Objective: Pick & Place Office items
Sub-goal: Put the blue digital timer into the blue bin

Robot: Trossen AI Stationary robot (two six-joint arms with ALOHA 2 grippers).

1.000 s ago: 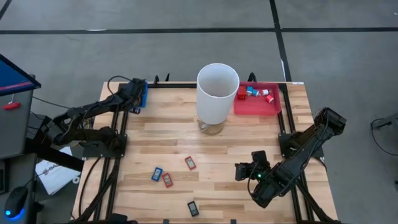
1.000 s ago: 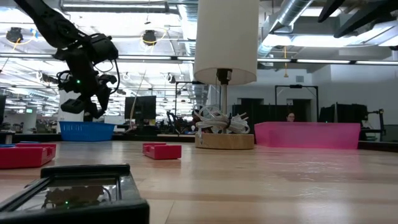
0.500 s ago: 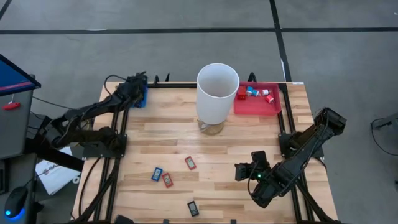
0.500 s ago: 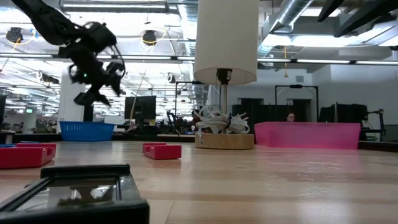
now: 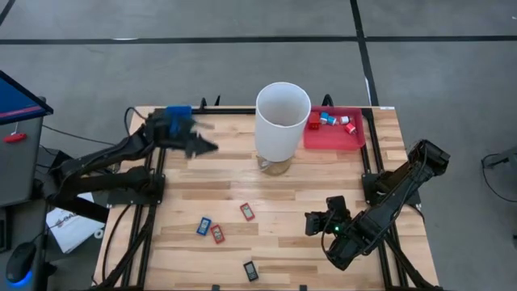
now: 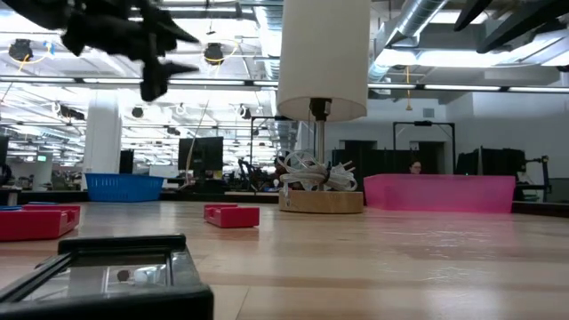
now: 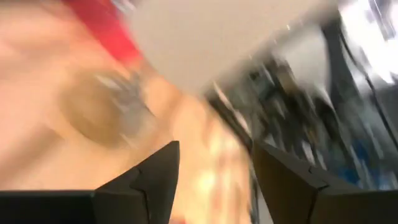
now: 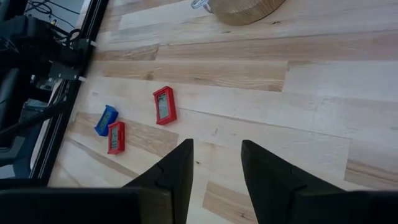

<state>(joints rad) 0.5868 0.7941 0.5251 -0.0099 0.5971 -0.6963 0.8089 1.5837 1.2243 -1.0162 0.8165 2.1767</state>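
Left hand (image 5: 203, 146) now clear of blue tray (image 5: 178, 111), empty.

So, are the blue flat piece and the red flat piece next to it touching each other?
Cannot tell. In the right wrist view the blue piece and the red piece meet at a corner with no clear gap; the high view is no clearer.

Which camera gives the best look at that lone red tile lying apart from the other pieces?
The right wrist view: the red tile lies flat, with its darker inner face visible. The high view shows it tiny. The low view shows only its edge. The left wrist view is too blurred to tell.
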